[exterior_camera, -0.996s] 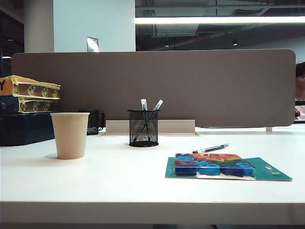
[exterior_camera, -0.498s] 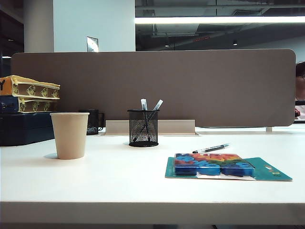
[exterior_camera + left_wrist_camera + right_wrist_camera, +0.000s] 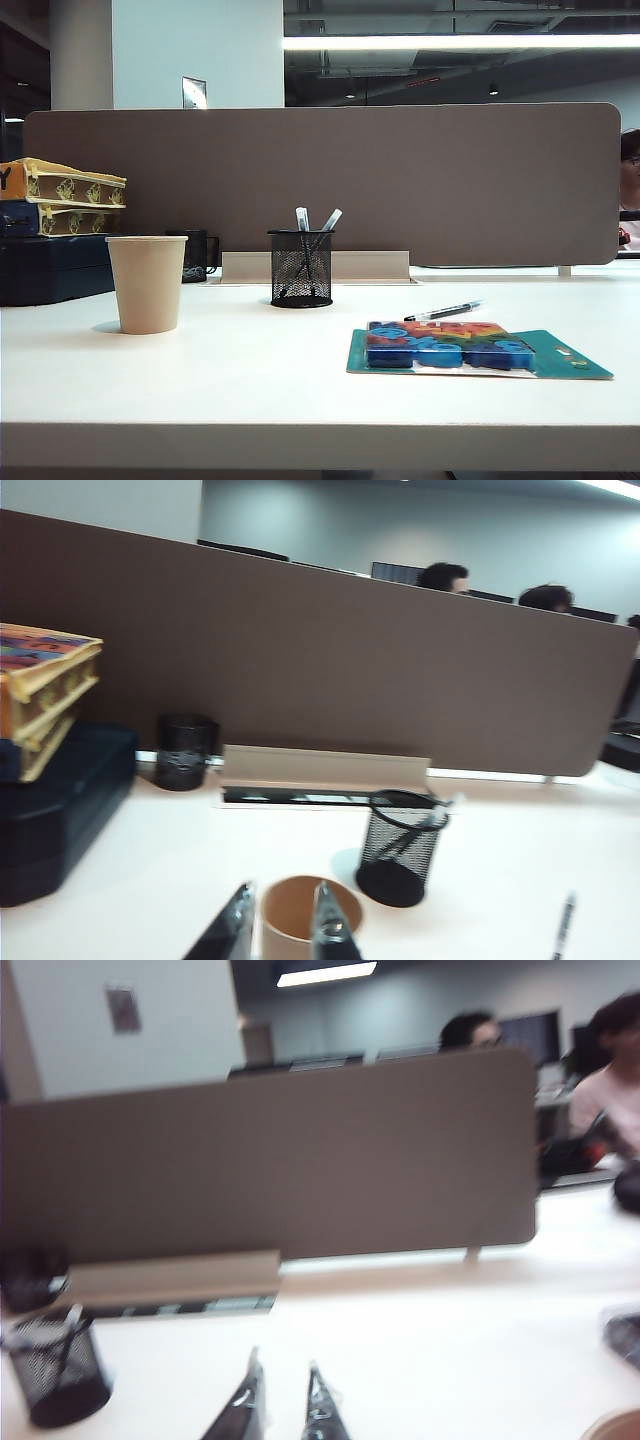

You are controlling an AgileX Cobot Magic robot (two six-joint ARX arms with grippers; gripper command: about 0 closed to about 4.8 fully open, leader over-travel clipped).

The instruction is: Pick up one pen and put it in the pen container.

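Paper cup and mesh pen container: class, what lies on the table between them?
Nothing: in the exterior view, bare white table separates the paper cup from the pen container. The dark mug stands farther back.

The pen (image 3: 444, 311) lies flat on the white desk, a slim black barrel with a pale, silvery cap end pointing toward the right and slightly away from the exterior camera. It rests just behind the colourful pack, well apart from the pen container (image 3: 301, 268). That container is a small black wire-mesh cup with a solid rim and base, standing upright near the divider, with two pale-capped pens already leaning inside it.
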